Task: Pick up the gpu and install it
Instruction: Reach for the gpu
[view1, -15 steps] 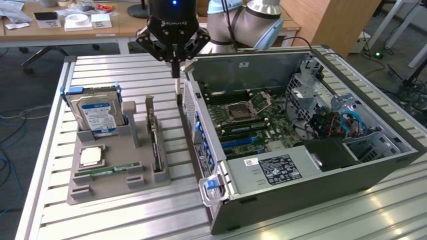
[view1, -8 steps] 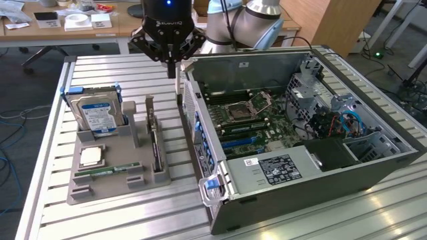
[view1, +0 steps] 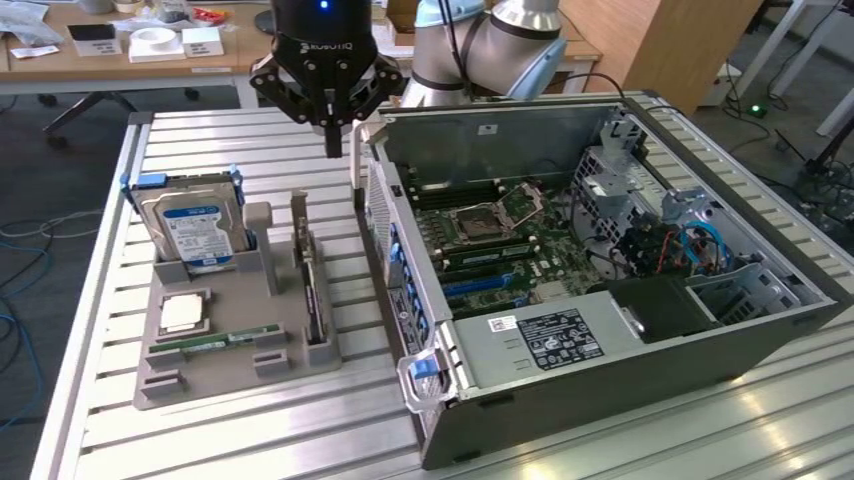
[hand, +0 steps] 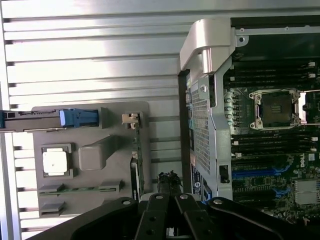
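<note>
Edgewise, thin dark gpu (view1: 310, 285), ribbed aluminium table (view1: 200, 140)

Black gripper (view1: 332, 148), white lettering, blue light; silver-grey arm (view1: 514, 45), pale-blue joint caps.

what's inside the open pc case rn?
Motherboard with CPU socket, blue cables, drive cage, and a labelled power supply. Whatever lies under the power supply is covered.

Slim gap between gpu (view1: 311, 300) and case (view1: 561, 400)
</note>
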